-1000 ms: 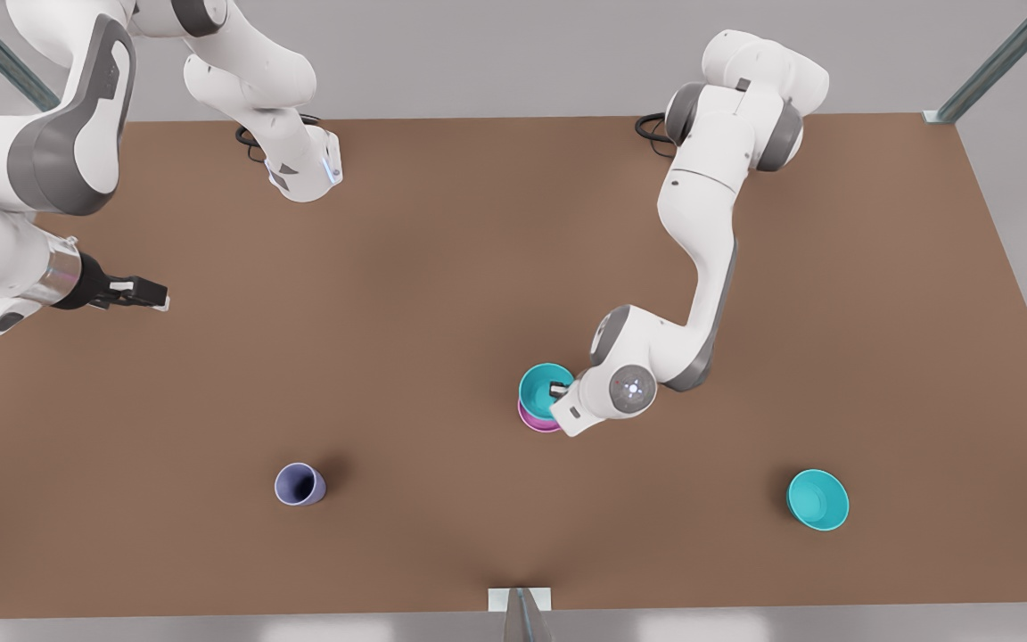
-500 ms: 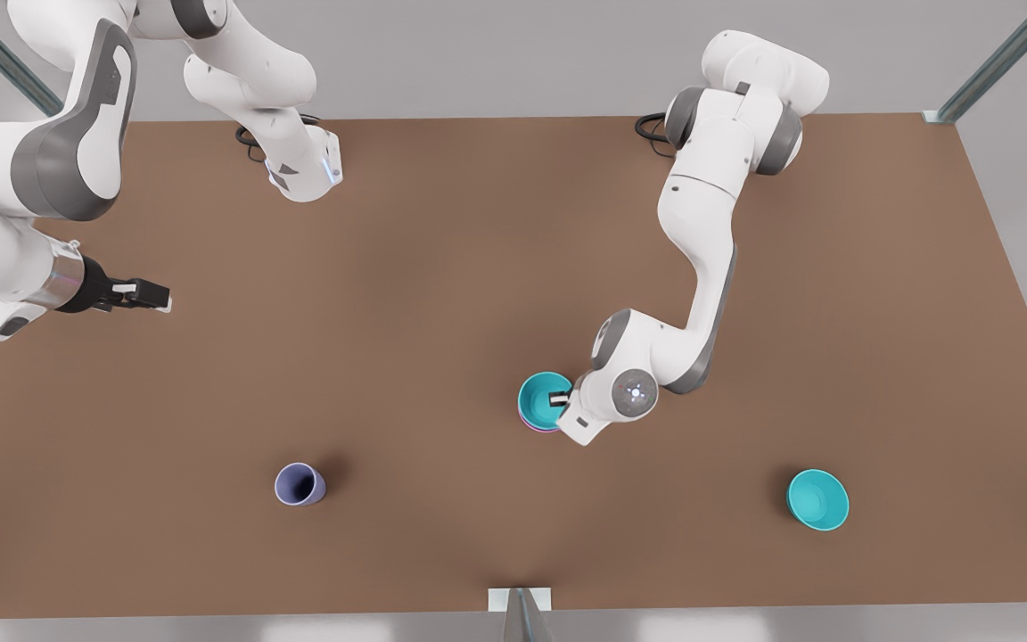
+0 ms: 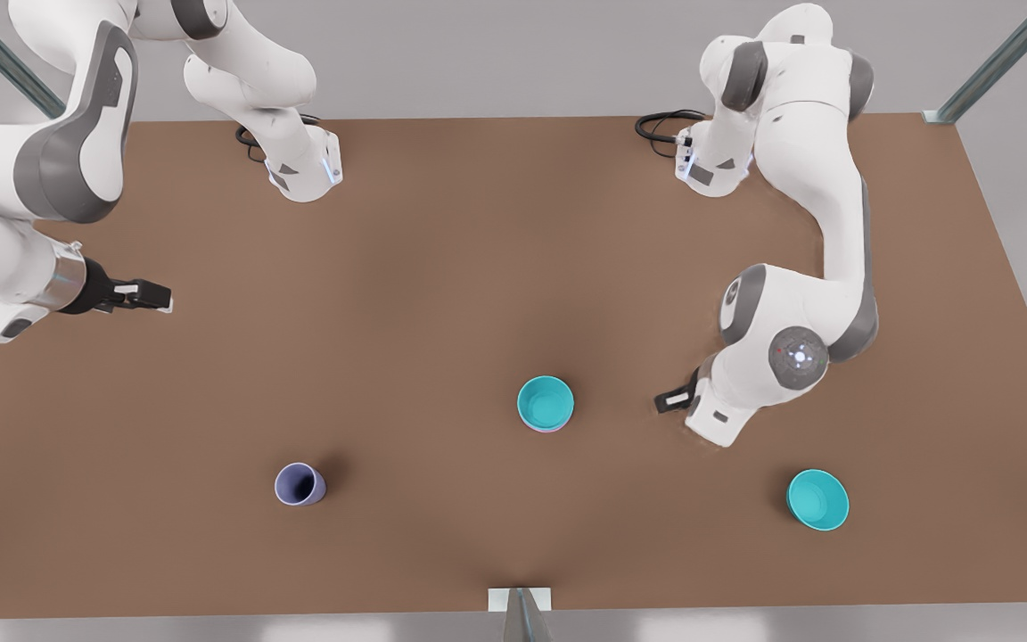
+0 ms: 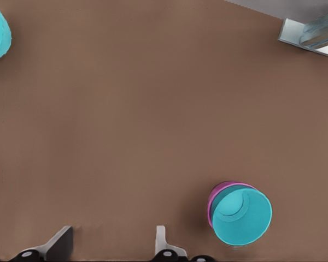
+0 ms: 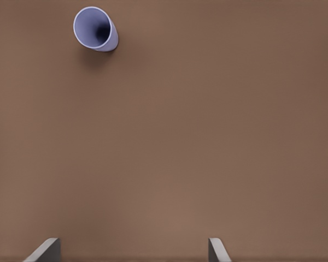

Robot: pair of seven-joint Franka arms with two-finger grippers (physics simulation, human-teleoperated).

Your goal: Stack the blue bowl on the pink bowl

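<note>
I find the blue bowl [image 3: 546, 402] nested in the pink bowl [image 4: 212, 200], whose rim the left wrist view reveals. My left gripper [image 3: 672, 400] hangs just beside the stack, open and empty. My right gripper [image 3: 143, 295] waits open, facing the purple cup [image 5: 94, 28].

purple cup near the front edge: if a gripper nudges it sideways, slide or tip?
The periwinkle-purple cup looks narrow, taller than wide, and stands alone on the flat brown table, so a high push would likely tip it and a low one slide it. Its round, smooth-looking wall suggests it would roll once down. Both the left gripper and right gripper are open, away from it.
</note>
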